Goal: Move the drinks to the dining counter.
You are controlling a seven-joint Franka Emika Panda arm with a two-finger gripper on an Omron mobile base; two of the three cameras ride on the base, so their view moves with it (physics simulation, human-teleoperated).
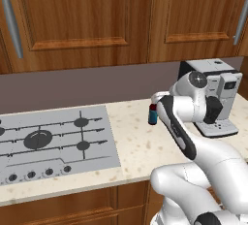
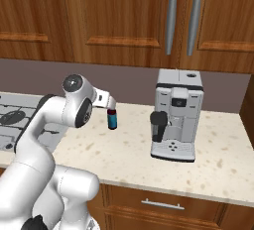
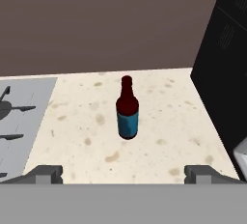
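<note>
One of the drinks, a short dark-red bottle with a blue label (image 3: 127, 114), stands upright on the beige speckled counter (image 3: 159, 121) between the stovetop and the coffee machine. The same bottle (image 1: 153, 115) (image 2: 112, 119) sits near the back wall in both base views. My gripper (image 3: 124, 174) is open, its two fingertips (image 3: 46, 172) spread wide with nothing between them. It hangs just above and in front of the bottle, apart from it. The dining counter is out of view.
A grey stovetop (image 1: 53, 141) lies to the left of the bottle. A silver coffee machine (image 2: 176, 120) stands to its right, close by. The brown backsplash (image 3: 96, 25) rises behind the bottle, with wooden cabinets (image 1: 87, 15) above.
</note>
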